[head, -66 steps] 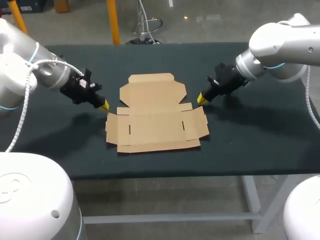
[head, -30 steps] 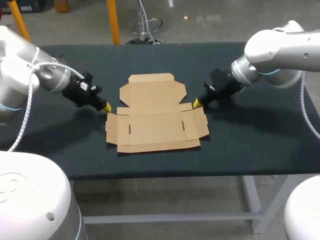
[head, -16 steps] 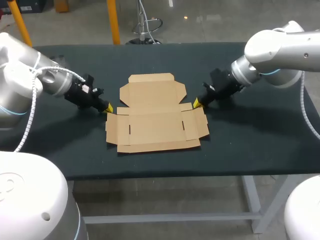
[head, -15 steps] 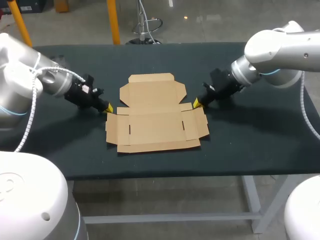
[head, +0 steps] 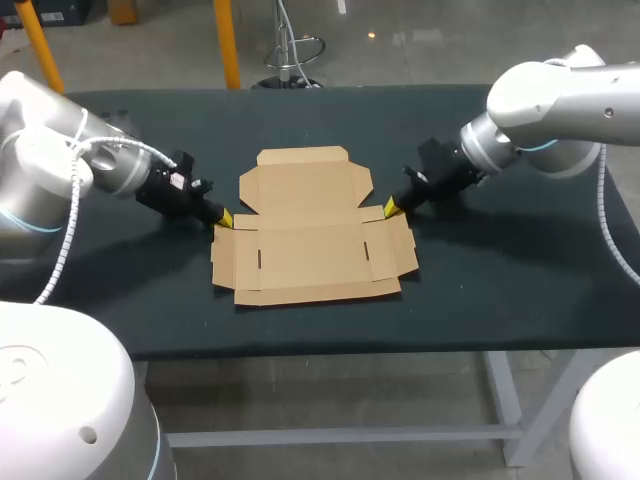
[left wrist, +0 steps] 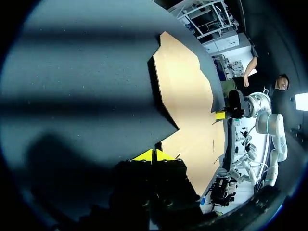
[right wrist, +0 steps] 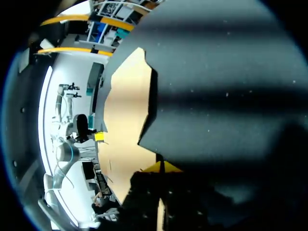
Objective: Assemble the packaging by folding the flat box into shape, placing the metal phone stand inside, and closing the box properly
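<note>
A flat, unfolded cardboard box [head: 310,225] lies in the middle of the black table [head: 500,270]. My left gripper [head: 225,218] is shut, its yellow tips at the notch on the box's left side, close to the cardboard. My right gripper [head: 390,207] is shut too, tips at the matching notch on the right side. From the left wrist, the box [left wrist: 190,103] stretches ahead of the shut tips of that gripper [left wrist: 153,155], with my other gripper [left wrist: 220,115] at its far side. From the right wrist, the box [right wrist: 122,115] lies ahead of its shut tips [right wrist: 161,166]. No phone stand shows.
The bare table runs wide on both sides of the box and in front of it. Its front edge [head: 330,350] lies a short way below the box's near flap.
My left gripper has slid down and right, from beside the box's left flap to its left notch. My right gripper has slid down and left, to the right notch. The box lies as before.
</note>
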Motion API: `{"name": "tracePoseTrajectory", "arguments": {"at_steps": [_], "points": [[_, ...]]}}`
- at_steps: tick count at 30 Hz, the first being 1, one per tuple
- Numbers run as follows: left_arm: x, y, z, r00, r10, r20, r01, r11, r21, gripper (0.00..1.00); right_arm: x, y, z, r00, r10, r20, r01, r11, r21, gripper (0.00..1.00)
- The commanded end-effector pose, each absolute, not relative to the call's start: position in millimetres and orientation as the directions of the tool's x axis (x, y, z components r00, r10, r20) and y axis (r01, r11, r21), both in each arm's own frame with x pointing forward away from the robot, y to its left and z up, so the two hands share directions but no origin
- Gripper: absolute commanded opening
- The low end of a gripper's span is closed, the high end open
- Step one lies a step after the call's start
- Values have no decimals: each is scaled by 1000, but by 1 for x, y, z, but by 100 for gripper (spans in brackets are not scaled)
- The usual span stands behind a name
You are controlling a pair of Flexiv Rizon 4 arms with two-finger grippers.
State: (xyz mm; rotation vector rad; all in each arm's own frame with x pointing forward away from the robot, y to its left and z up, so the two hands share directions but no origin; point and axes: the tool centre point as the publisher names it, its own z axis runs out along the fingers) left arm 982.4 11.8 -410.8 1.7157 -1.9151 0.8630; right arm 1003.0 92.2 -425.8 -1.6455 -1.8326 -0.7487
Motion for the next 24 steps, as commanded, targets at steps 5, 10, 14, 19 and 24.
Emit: {"name": "tracePoseTrajectory", "arguments": {"at_steps": [5,10,14,19,24], "points": [[985,9,-411,-158,-711,685,-984,59,-165,0,1005,95,-422,-107,672,733,993,104,50,0],[986,7,-409,-162,-712,683,-984,62,-168,0,1005,97,-418,-117,671,733,992,106,61,0],[984,4,-404,-170,-718,674,-982,68,-176,0,1005,101,-416,-126,671,730,991,112,69,0],[984,1,-401,-185,-725,664,-979,78,-187,0,1007,105,-414,-134,677,724,990,116,75,0],[986,-2,-399,-192,-742,642,-977,85,-194,0,1010,110,-412,-143,685,714,989,120,83,0]]}}
